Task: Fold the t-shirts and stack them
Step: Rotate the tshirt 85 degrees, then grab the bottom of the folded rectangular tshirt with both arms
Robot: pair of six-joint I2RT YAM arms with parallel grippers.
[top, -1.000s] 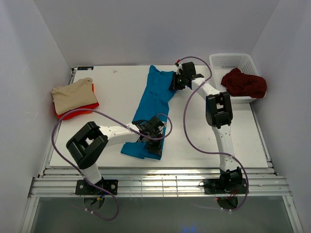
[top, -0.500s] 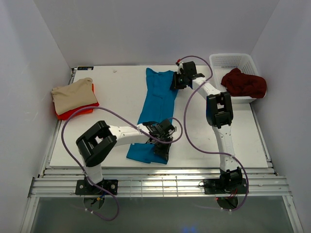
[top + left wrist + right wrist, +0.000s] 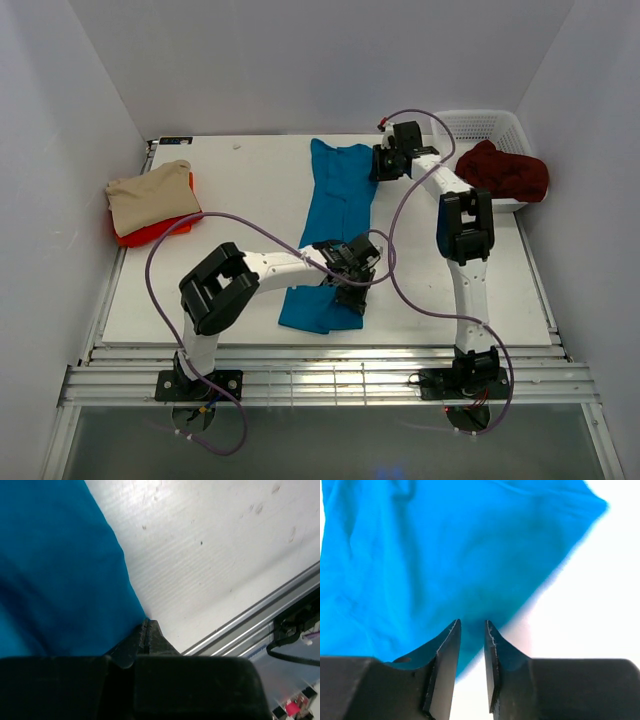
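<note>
The teal t-shirt lies as a long strip down the middle of the surface, from far edge toward near edge. The left tool is pinched tight on its right hem, close to the near end. The right tool hovers over the shirt's far right corner, jaws narrowly parted, gripping nothing. The beige t-shirt sits on the red t-shirt at the left edge. The maroon t-shirt drapes over the basket at the far right corner.

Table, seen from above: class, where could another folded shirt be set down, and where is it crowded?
Bare: the wide patch between the beige shirt and the teal shirt; also the near right corner of the table. Crowded: the far right, by basket and maroon shirt.
</note>
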